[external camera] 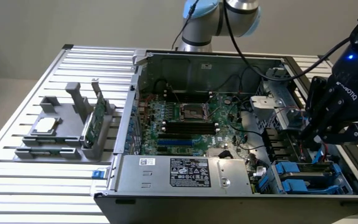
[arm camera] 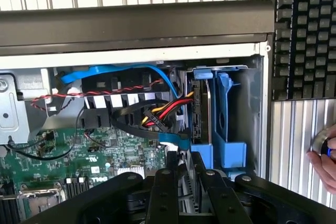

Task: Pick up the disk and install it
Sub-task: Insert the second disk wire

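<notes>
While the gripper [external camera: 316, 135] is held low over the open computer case [external camera: 185, 58], the disk [arm camera: 207, 111] is seen standing on edge in its blue holder, so it can slide in. The fingers are slightly apart.

Arm bent downward, claw [external camera: 316, 137] low at the exterior view's right.

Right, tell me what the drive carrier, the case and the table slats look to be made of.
Drive carrier: bright blue, smooth and moulded with a dull sheen, so probably plastic. Case: grey sheet metal, judging by thin folded edges and a matte galvanised look; its outer panel is black, material unclear. Table slats: pale silver ribbed profiles with a soft sheen, likely aluminium extrusion.
</notes>
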